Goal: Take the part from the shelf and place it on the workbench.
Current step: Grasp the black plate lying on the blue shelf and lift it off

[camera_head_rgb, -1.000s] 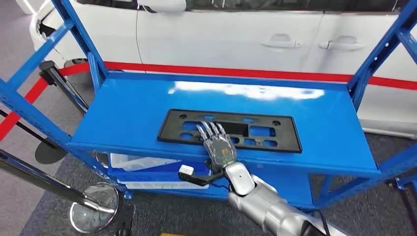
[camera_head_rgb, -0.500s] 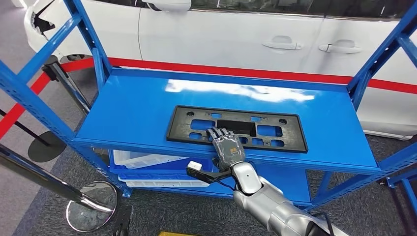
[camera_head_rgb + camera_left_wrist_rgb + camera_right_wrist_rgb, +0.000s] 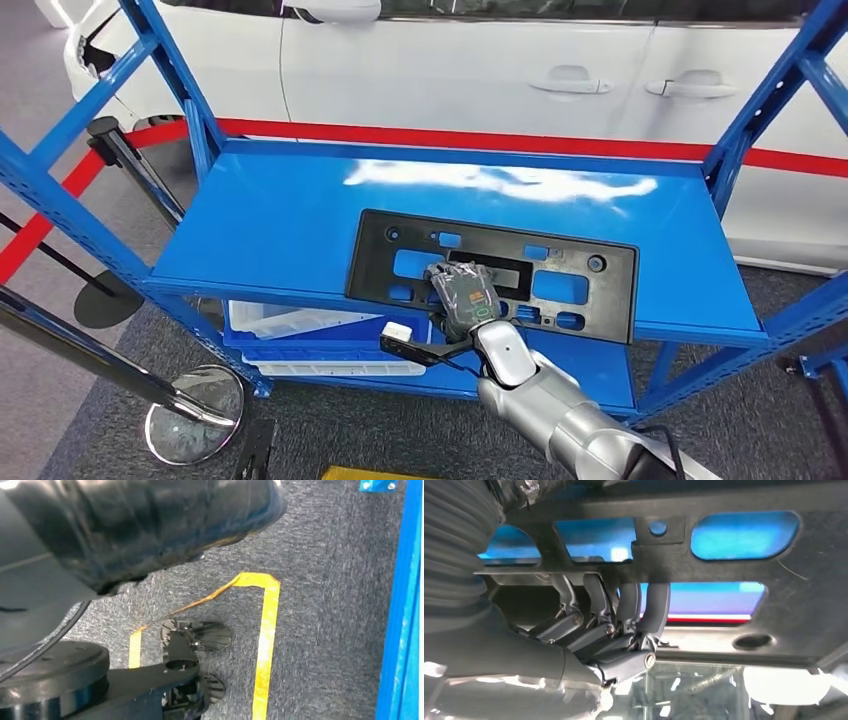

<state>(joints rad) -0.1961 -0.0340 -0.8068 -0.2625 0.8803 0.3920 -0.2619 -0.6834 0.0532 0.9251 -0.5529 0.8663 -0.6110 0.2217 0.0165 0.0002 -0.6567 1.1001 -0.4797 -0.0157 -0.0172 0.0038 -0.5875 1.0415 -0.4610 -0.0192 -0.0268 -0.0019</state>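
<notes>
right hand grips black part, fingers hooked through slot | risk: long part tips, snags shelf | left hand state unseen

- The part is a flat, black plastic plate, long and rectangular, apparently a licence-plate holder.
- It has several rounded rectangular cut-outs through which blue shows, 1 wider dark recess near its middle, and small round holes near its corners.
- It sits over the top level of the blue shelf, right of centre and toward the front edge, its long side roughly along the shelf's length, slightly skewed.
- Its front edge looks a little raised and may overhang the shelf edge.
- From the right wrist view the part shows its smooth face, with dark fingers hooked through a slot.
</notes>
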